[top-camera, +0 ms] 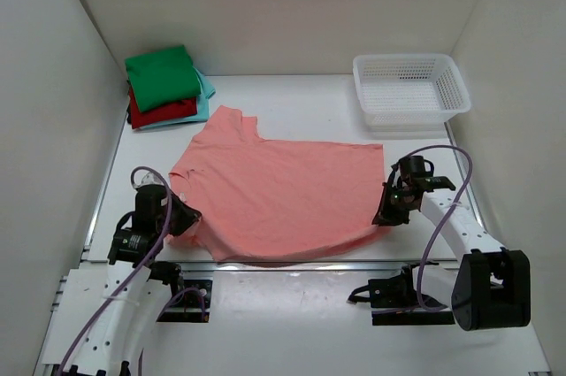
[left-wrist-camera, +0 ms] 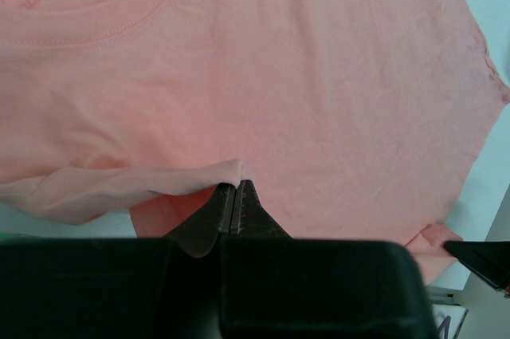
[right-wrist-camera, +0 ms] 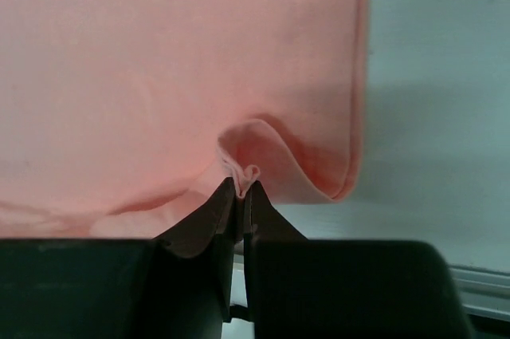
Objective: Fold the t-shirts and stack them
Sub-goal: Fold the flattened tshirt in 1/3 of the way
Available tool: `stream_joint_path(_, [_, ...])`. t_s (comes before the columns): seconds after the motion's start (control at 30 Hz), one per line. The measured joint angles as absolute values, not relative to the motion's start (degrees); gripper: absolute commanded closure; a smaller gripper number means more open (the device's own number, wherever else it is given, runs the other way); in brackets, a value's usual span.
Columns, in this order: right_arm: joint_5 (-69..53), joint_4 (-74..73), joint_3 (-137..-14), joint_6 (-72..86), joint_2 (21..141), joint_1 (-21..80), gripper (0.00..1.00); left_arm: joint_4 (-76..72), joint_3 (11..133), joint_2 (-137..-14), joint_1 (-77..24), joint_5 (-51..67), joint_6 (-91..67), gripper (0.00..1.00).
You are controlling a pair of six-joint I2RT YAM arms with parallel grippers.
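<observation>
L end effector (left-wrist-camera: pixel 233 189) pinching salmon-pink t-shirt (top-camera: pixel 283 195) at near-left edge; R end effector (right-wrist-camera: pixel 245 185) pinching hem corner.

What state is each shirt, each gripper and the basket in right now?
salmon-pink t-shirt, spread out on the table, pinched at both ends.
green t-shirt, folded, top of the stack.
red t-shirt, folded, under the green.
light teal t-shirt, folded, bottom of the stack.
left gripper, shut on the salmon-pink t-shirt.
right gripper, shut on the salmon-pink t-shirt.
white mesh basket, upright, empty.
</observation>
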State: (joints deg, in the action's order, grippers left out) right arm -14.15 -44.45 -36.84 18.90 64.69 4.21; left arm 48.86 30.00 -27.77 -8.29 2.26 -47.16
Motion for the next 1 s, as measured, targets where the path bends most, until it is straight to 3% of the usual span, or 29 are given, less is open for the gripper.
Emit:
stream_joint_path(0.57, [-8.2, -48.4, -39.9, 24.3, 63.2, -4.3, 1.00, 39.4, 37.3, -46.0, -1.9, -0.8, -39.4, 1.00])
stream_joint_path(0.73, [-8.4, -47.9, -39.9, 25.1, 65.2, -5.0, 1.00, 36.8, 37.3, -48.7, -1.2, -0.7, -38.4, 0.94])
stream_joint_path(0.8, [-8.6, -47.6, -39.9, 25.4, 66.8, -5.0, 0.90, 35.9, 37.3, -49.3, -1.2, -0.7, -38.3, 0.75])
stream_joint_path(0.93, [-8.9, -46.0, -40.0, 25.7, 68.8, -5.4, 0.77, 34.2, 37.3, -50.2, -1.2, -1.3, -37.9, 0.61])
stream_joint_path(1.0, [-8.8, -45.7, -41.1, 25.6, 69.6, -5.9, 0.70, 33.8, 37.3, -50.5, -0.9, -2.2, -37.8, 0.48])
